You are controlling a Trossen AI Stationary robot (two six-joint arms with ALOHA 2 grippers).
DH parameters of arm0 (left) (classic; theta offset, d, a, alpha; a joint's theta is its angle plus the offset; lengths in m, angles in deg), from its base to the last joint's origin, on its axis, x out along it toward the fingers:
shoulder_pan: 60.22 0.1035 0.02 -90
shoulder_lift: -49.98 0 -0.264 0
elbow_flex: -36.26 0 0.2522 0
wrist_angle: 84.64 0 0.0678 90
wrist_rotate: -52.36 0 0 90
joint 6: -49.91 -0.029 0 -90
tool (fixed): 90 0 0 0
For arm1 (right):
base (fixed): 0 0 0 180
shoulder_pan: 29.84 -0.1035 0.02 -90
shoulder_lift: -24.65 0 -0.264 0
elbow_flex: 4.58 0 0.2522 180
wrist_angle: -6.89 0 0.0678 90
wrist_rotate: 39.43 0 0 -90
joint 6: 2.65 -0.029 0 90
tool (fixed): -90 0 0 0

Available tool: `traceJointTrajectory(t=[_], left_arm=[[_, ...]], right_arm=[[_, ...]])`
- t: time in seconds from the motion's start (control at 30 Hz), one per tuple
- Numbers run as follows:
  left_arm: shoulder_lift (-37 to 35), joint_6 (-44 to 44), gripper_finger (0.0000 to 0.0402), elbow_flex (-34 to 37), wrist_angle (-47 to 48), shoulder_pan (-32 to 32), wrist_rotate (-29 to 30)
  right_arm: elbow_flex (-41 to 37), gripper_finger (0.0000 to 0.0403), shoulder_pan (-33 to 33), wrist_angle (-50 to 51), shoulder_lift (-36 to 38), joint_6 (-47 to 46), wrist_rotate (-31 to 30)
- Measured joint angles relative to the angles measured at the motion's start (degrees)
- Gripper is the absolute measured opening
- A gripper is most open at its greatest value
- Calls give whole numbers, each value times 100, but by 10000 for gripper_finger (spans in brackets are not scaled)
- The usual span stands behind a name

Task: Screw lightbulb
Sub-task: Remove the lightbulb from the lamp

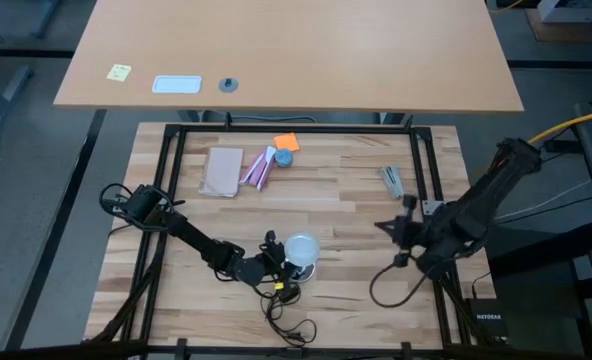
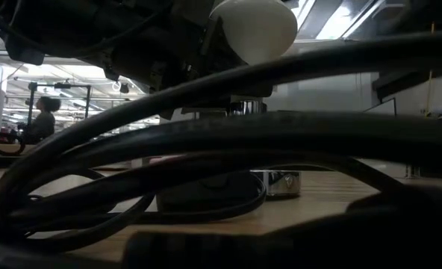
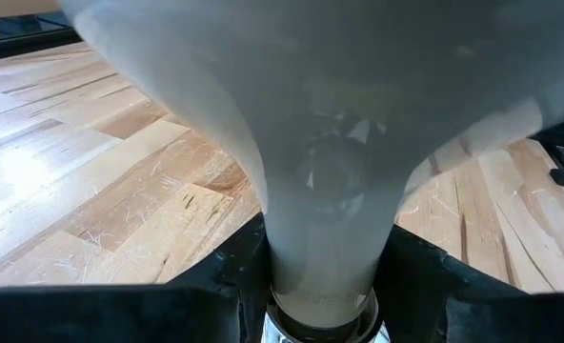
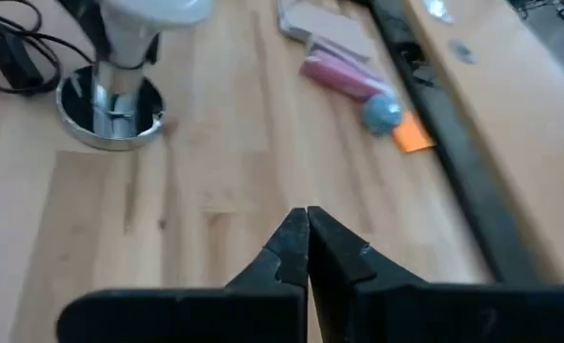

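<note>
The frosted white lightbulb stands upright with its metal base in the round silvery socket, near the table's front middle. My left gripper reaches in from the table's left and is shut on the bulb. In the low view the lightbulb shows at the top, behind thick dark cables. My right gripper is shut and holds nothing. It hangs above the table's right side, well away from the bulb. My left gripper pinches the bulb's narrow neck between its two fingers, just above the metal base. The fingers come from the table's left, nearly level and slanting a little downward. The bulb stands upright, its base in the socket.
A thin dark cord loops from the socket toward the near edge. At the back of the table lie a tan card, a pink-and-white packet, an orange scrap and a small blue ball. A metal piece lies at the right. Black frame rails edge the table.
</note>
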Motion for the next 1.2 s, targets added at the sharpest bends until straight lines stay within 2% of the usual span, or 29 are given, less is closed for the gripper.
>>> traceJointTrajectory(t=[0.1, 0.23, 0.33, 0.4, 0.47, 0.67, 0.83, 1.03, 1.2], left_arm=[[2, 0, 139, 2, -18, 0, 1], [7, 0, 139, 7, -102, 0, 5], [17, 2, 139, 9, -204, 2, 3], [17, 10, 139, 13, -258, 2, -6], [17, 14, 139, 13, -277, 2, -7], [17, 17, 139, 13, -321, 2, -26], [17, 15, 139, 13, -324, 20, -26], [17, 10, 139, 13, -327, 39, -28], [17, -46, 139, 7, -284, 39, -26]], right_arm=[[-1053, 6, 4, -1621, -4, 4, -8], [-2672, 4, 54, -5133, -167, 4, -149], [-3524, 4, 303, -7625, -668, 4, -242], [-3754, 6, 528, -8553, -1159, 2, -239], [-3732, 6, 771, -8927, -1646, 4, -91], [-3078, 3, 1378, -9011, -3052, 29, 1076], [-2422, 4, 1726, -9022, -3996, 135, 1560], [-1740, 4, 2102, -8979, -4849, 135, 1941], [-1432, 5, 2267, -9030, -5106, 240, 2264]])
